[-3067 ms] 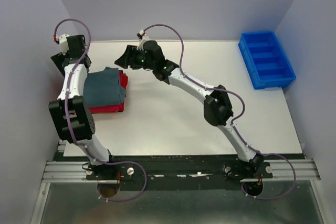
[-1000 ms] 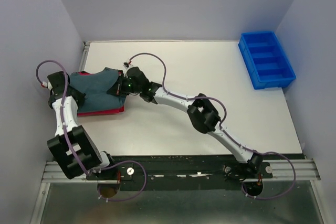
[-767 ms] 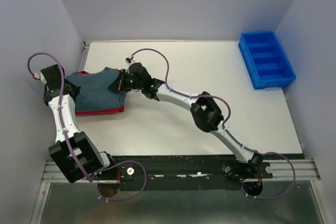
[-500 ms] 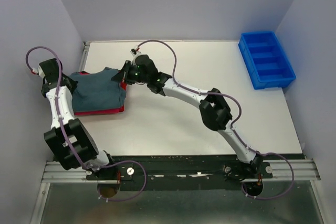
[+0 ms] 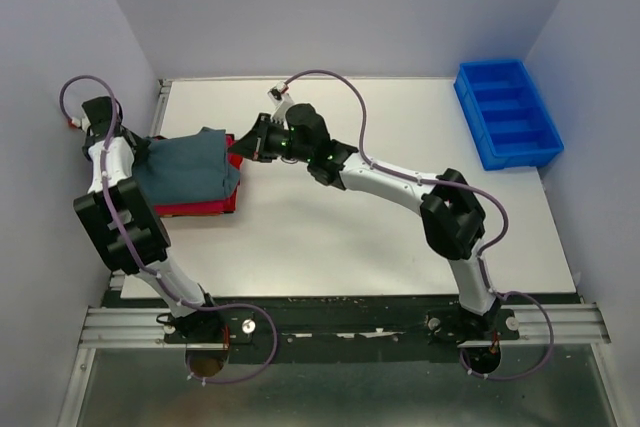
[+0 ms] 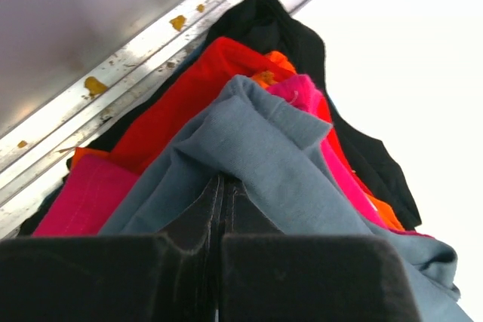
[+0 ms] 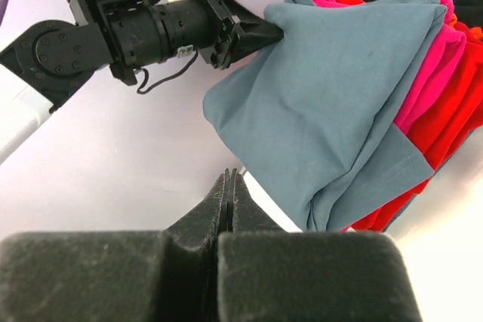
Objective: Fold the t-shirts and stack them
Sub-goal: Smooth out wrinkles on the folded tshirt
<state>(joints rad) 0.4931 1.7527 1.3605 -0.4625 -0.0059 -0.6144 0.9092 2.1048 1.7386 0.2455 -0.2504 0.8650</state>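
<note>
The t-shirts lie stacked at the table's left edge. A slate grey-teal t-shirt (image 5: pixel 188 165) (image 7: pixel 339 96) (image 6: pixel 264 156) tops red and pink ones (image 5: pixel 205 207) (image 7: pixel 445 103) (image 6: pixel 181 103). A black cloth (image 6: pixel 302 43) shows at the bottom. My left gripper (image 5: pixel 138 150) (image 6: pixel 225 184) (image 7: pixel 278 30) is at the stack's left side, shut with the grey shirt's edge gathered at its tips. The right gripper (image 5: pixel 238 148) (image 7: pixel 231 179) is shut and empty, just off the stack's right edge beside the grey shirt.
A blue bin (image 5: pixel 507 112) stands at the table's far right corner. The white table (image 5: pixel 400 237) spreads between it and the stack. A metal rail (image 6: pixel 151 65) and the side wall run close behind the stack on the left.
The left arm has swung back along the wall, its gripper staying at the stack's left edge. The right gripper has drawn back right off the grey shirt to the stack's right side.
</note>
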